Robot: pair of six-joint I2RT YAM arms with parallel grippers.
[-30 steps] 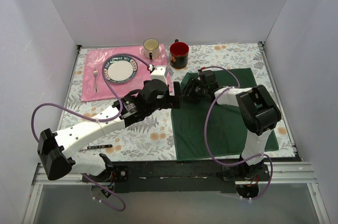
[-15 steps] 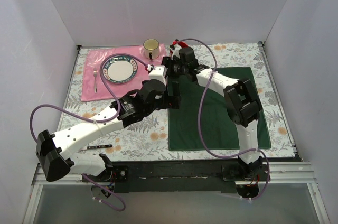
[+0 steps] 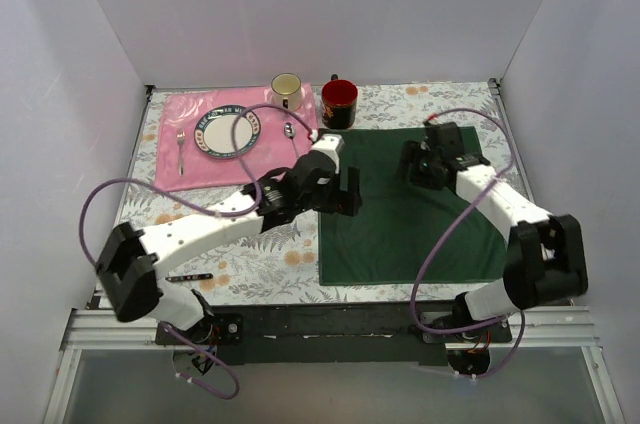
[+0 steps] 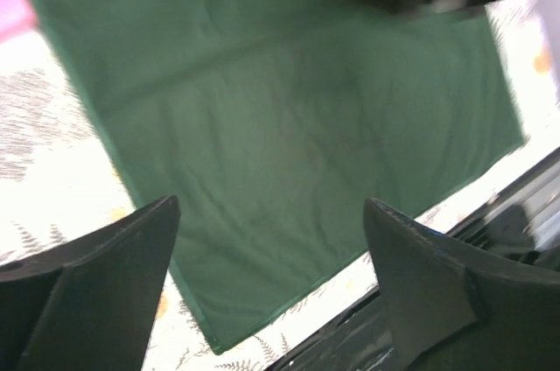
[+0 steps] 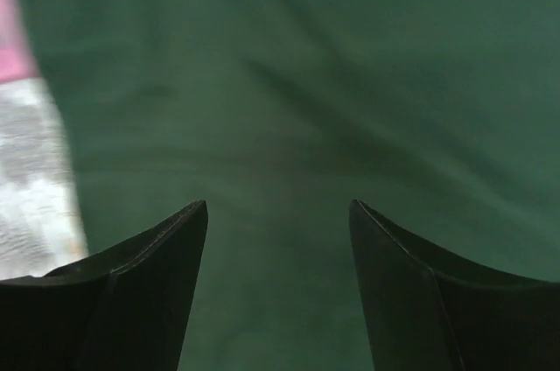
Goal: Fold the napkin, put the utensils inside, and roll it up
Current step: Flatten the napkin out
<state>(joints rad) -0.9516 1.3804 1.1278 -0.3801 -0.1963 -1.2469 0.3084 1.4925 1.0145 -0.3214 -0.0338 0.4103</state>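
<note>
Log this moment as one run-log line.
napkin: spread flat | left gripper: open over napkin, empty | right gripper: open over napkin, empty

Bright, diffuse, nearly shadowless light; soft, blurred wrist views of the napkin (image 5: 350, 82).

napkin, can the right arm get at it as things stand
Probably yes: the right gripper hangs just above the napkin with its fingers apart, and the right wrist view shows only bare cloth under them.

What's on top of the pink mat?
A blue-rimmed white round plate, a small silver fork to its left, a slim utensil to its right. The white left arm hides the pink mat's near right corner.
</note>
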